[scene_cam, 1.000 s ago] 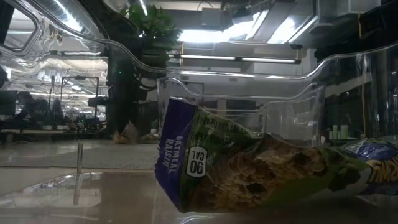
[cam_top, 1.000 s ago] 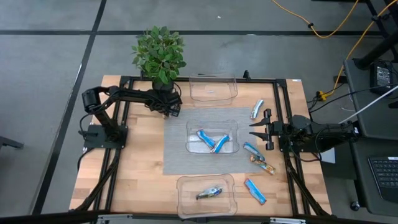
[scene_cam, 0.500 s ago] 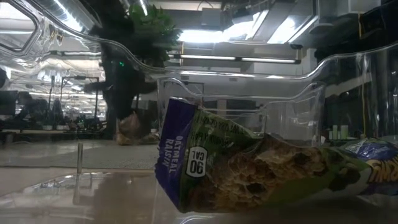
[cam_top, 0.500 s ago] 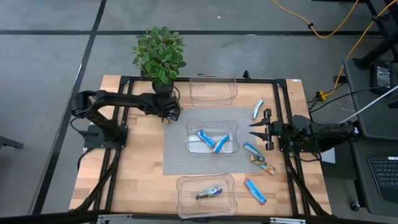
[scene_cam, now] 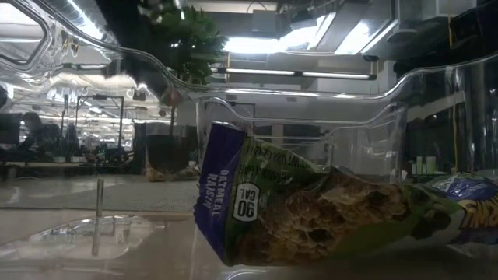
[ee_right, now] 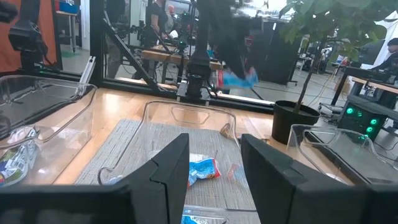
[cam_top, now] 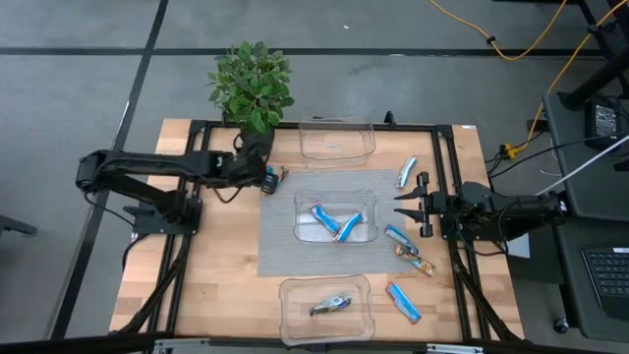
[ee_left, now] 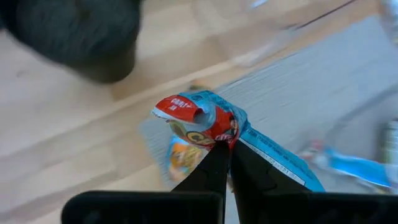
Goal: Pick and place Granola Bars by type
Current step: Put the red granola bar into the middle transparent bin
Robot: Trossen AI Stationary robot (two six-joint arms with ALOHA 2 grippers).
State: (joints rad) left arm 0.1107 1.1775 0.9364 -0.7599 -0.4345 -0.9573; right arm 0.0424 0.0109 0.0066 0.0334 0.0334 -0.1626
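Note:
My left gripper (cam_top: 269,178) hangs over the far left corner of the grey mat (cam_top: 280,251), shut on a light-blue bar with a red end (ee_left: 208,118). My right gripper (cam_top: 401,204) waits open and empty at the table's right, beside the middle bin (cam_top: 336,200). That bin holds two bright blue bars (cam_top: 334,223). The near bin (cam_top: 325,290) holds one bar (scene_cam: 311,210) with a green and purple wrapper. Loose bars lie flat on the table at the right: a silvery one (cam_top: 406,172), a blue one (cam_top: 399,236), a brown-orange one (cam_top: 415,261) and a blue one (cam_top: 402,302). My left gripper pinches the bar between its two fingers (ee_left: 214,163) near its crumpled red end (ee_left: 231,134). The fingers slant downward at it. The bar is lifted clear of the table, and its light-blue length (ee_left: 280,165) sticks out to one side of the fingers.
An empty clear bin (cam_top: 337,140) stands at the table's far edge, with a potted plant (cam_top: 253,84) to its left near my left arm. A black frame (cam_top: 442,147) runs around the table.
My left gripper has gone up with the light-blue bar, which is now lifted clear of the table, and has moved a little to the left, away from the mat. Its arm has drawn back toward the table's left.

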